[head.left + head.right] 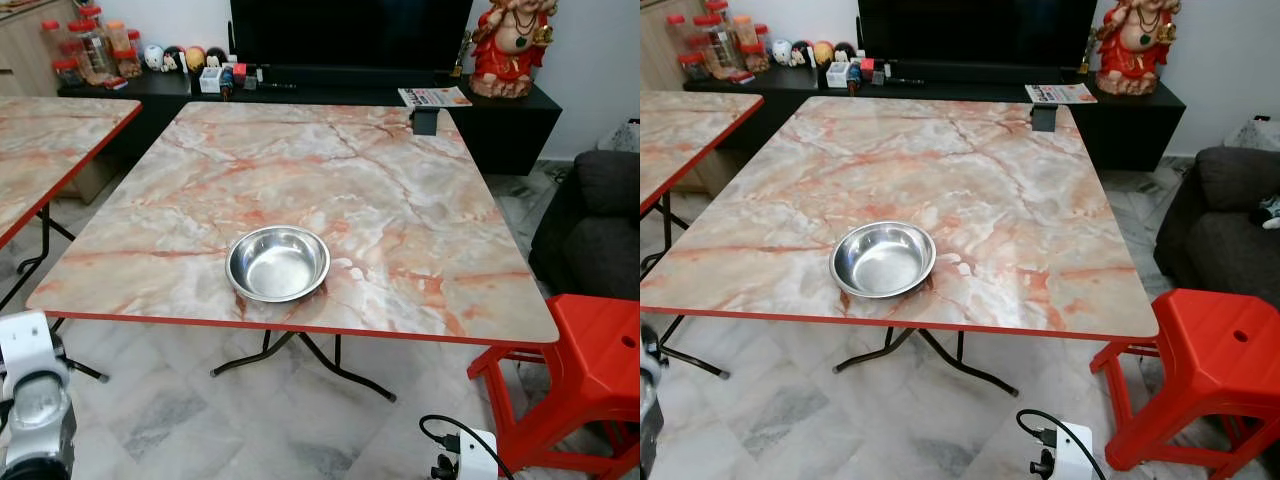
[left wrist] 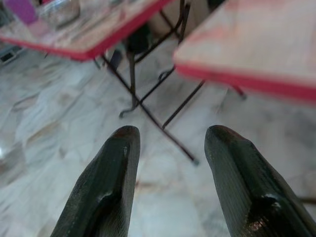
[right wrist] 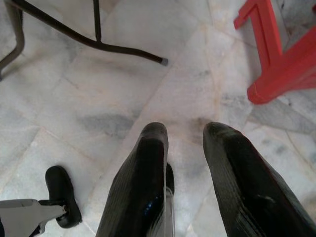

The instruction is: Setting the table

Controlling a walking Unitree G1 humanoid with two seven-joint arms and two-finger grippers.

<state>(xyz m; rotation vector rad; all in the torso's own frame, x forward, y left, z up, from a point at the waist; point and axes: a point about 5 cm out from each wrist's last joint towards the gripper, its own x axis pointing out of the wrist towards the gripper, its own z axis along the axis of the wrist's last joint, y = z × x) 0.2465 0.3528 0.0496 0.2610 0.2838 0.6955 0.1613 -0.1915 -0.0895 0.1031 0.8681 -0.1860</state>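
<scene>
A steel bowl [image 1: 278, 262] sits upright and empty on the marble-patterned desk [image 1: 380, 180], in the lower middle of the frame and close to the desk's red-trimmed near edge. That spot reads as a place setting: near the edge where a diner would sit, with the red plastic stool [image 1: 590, 370] standing just off the desk's lower right corner. The rest of the desk top is bare apart from a small dark object [image 1: 425, 121] at the far edge, so the setting looks only begun; more dishes or cutlery would probably have to come from elsewhere, perhaps from the second desk [image 1: 40, 150] at the left of the frame, whose top in the left wrist view carries some blurred items that cannot be identified.

The left arm is at about desk height and the right arm hangs low beside the body, below desk height, which suits a robot standing or walking with nothing to carry. The left gripper [image 2: 173, 177] points at the tiled floor [image 1: 180, 410] near the folding desk legs; its two black fingers are spread well apart with only floor between them, holding and touching nothing. The right gripper [image 3: 185, 173] likewise points down at the floor, near the stool's leg; its fingers stand parted by a narrower gap and are empty.

At the back, a dark TV console [image 1: 330, 85] carries jars, small figures and a red statue [image 1: 512, 45]; a dark sofa [image 1: 600, 230] sits at the right edge.
</scene>
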